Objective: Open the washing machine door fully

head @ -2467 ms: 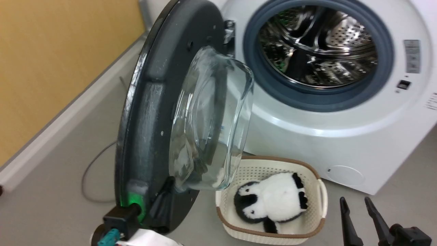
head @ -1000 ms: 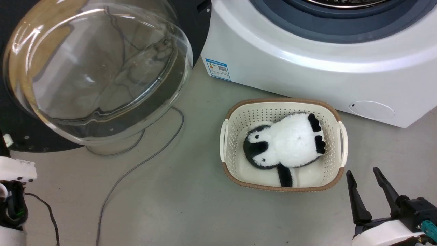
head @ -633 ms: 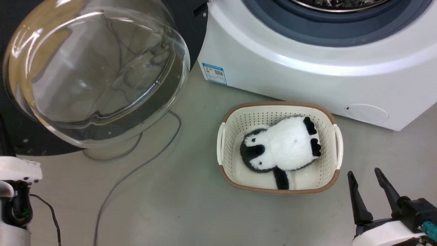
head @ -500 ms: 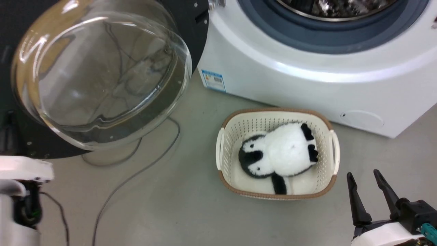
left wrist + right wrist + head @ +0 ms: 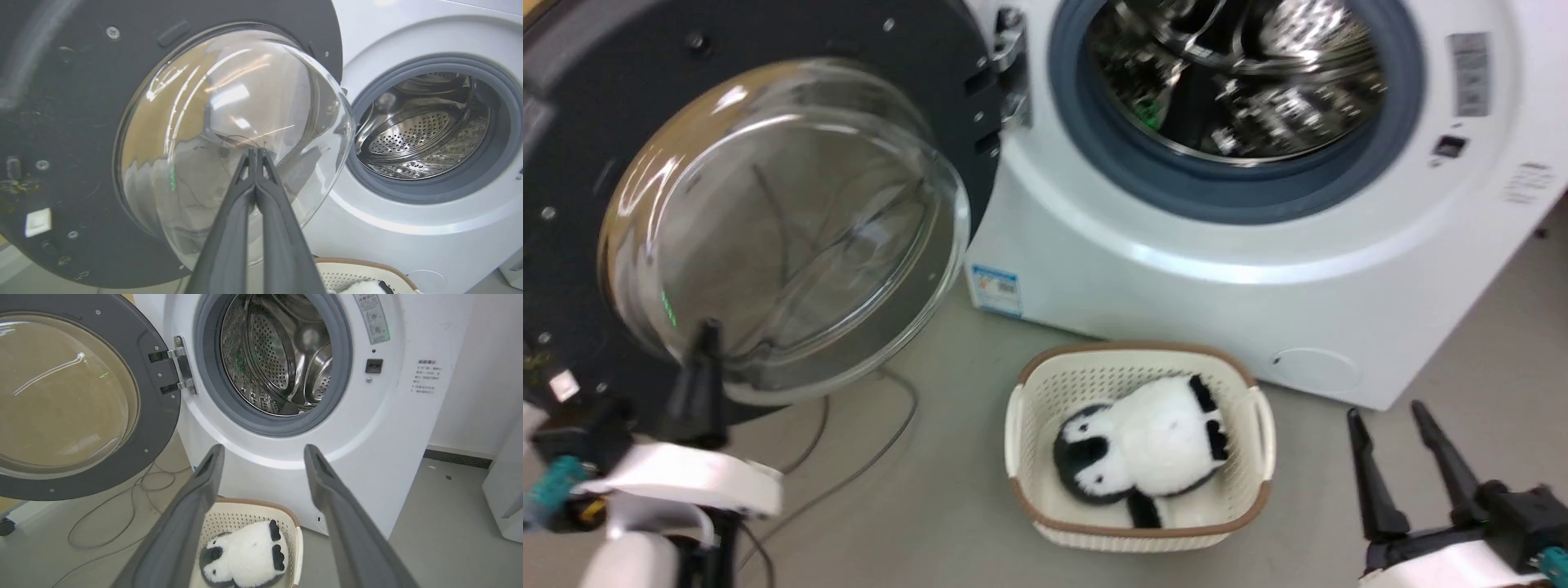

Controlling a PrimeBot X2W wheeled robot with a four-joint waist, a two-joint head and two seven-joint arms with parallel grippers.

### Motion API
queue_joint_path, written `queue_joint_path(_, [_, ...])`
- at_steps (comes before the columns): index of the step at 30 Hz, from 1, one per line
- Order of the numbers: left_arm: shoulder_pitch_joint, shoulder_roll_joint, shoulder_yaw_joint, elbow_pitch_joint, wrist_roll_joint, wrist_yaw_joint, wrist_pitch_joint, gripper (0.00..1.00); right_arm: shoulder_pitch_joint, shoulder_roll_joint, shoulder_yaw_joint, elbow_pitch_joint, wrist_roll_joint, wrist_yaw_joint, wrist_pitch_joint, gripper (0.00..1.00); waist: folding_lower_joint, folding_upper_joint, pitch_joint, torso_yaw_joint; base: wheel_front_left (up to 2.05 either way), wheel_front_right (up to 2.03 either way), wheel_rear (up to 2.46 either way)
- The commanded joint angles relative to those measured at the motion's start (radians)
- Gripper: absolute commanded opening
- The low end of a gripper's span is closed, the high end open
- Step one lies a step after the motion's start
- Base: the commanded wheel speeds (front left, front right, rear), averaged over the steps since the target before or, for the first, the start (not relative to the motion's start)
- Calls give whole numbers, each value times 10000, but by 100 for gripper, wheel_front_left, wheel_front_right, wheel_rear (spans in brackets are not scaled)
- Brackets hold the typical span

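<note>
Left gripper (image 5: pixel 707 333): lower left, two dark fingers (image 5: pixel 229 237) pressed together, pointing upward, holding nothing. Right gripper (image 5: pixel 1386 411): lower right, fingers (image 5: pixel 184 522) spread wide apart, pointing upward, empty.

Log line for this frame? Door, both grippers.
washing machine door: open wide, drum exposed | left gripper: fingers shut, empty, pointing at door glass | right gripper: fingers open, empty, near basket holding plush penguin
</note>
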State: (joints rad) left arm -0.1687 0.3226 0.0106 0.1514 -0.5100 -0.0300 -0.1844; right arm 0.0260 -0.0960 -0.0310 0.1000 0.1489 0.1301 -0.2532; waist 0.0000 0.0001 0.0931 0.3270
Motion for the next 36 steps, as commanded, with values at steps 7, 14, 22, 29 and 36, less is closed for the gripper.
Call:
queue_joint_path(7, [915,-530,-845,-819,248,65,257,0,472,148,-170,-1213,-260,6,-83,100,0,-1,-982,-1080,0,0,0])
queue_joint_path(14, [1834,-1022,-1375,-951,476,263,-132,8,737,289,115,-2115,-120,6,-84,100,0,-1,-1254,-2187,0,0,0])
queue_joint_path(22, [2416,-1138,-1687,-850,1009,465,-496,100,952,226,265,-2078,-399,6,-85,100,0,-1,-1364,-2825,0,0,0])
queue_joint_path(29, [2806,-1362,-1822,-768,1541,640,-726,100,1149,286,261,-1642,-461,6,-85,100,0,-1,-1382,-3186,0,0,0])
queue_joint_path(36, [2967,-1468,-1854,-745,1981,731,-767,100,1225,322,269,-1431,-430,6,-85,100,0,-1,-1325,-3362,0,0,0])
